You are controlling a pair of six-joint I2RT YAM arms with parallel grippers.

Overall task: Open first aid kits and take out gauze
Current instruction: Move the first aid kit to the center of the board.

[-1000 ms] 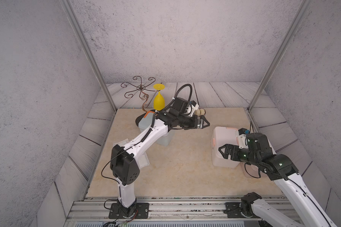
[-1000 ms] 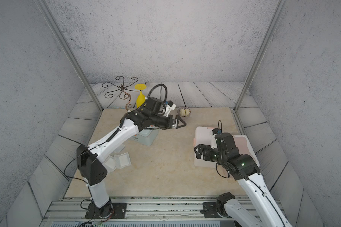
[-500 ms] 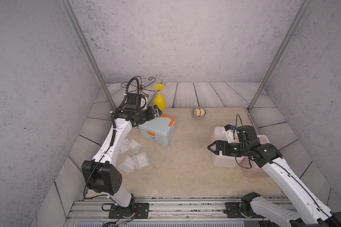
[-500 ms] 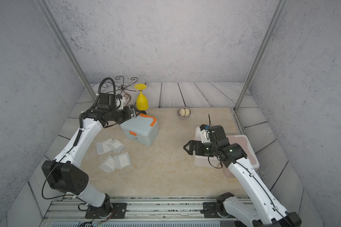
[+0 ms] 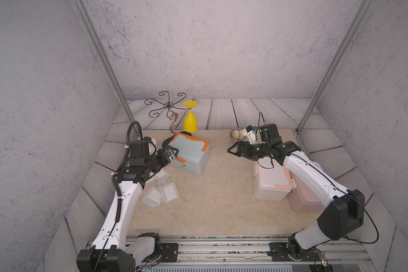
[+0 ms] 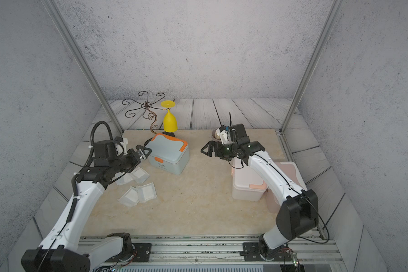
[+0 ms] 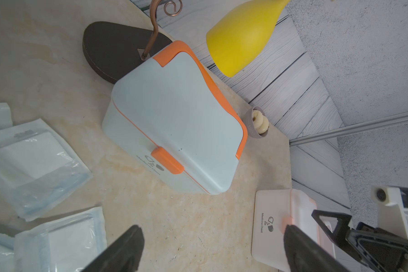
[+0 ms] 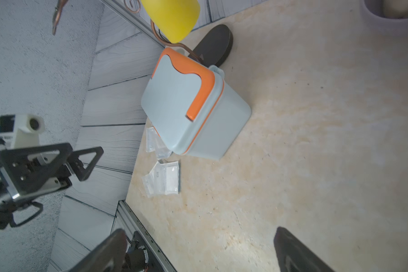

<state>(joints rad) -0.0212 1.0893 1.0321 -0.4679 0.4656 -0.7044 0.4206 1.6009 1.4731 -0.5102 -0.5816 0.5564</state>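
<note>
The grey-blue first aid kit (image 5: 190, 153) (image 6: 169, 153) (image 7: 174, 117) (image 8: 191, 110) stands at the back left, lid shut, orange latch down. At the right the white first aid kit (image 5: 270, 183) (image 6: 246, 186) (image 7: 273, 223) stands against the pink one (image 5: 302, 197) (image 6: 290, 168), both shut. Several gauze packets (image 5: 160, 195) (image 6: 139, 194) (image 7: 33, 160) (image 8: 163, 179) lie loose on the mat, left of the grey-blue kit. My left gripper (image 5: 171, 152) (image 6: 144, 150) (image 7: 212, 230) hovers open beside that kit's left end. My right gripper (image 5: 233, 150) (image 6: 205, 149) (image 8: 199, 232) hangs open above the mat, past the white kit, empty.
A yellow goblet (image 5: 190, 122) hangs upside down on a wire stand (image 5: 169, 106) whose dark base (image 7: 113, 47) touches the grey-blue kit's back. A small grey bowl (image 5: 237, 134) with pale round pieces sits at the back. Metal posts (image 5: 108, 70) flank the mat; a rail (image 5: 222, 245) runs along the front.
My left arm pulled back from the middle to the back left, then came down beside the grey-blue kit. My right gripper moved back and left from above the white kit to past it. Both stayed open.
</note>
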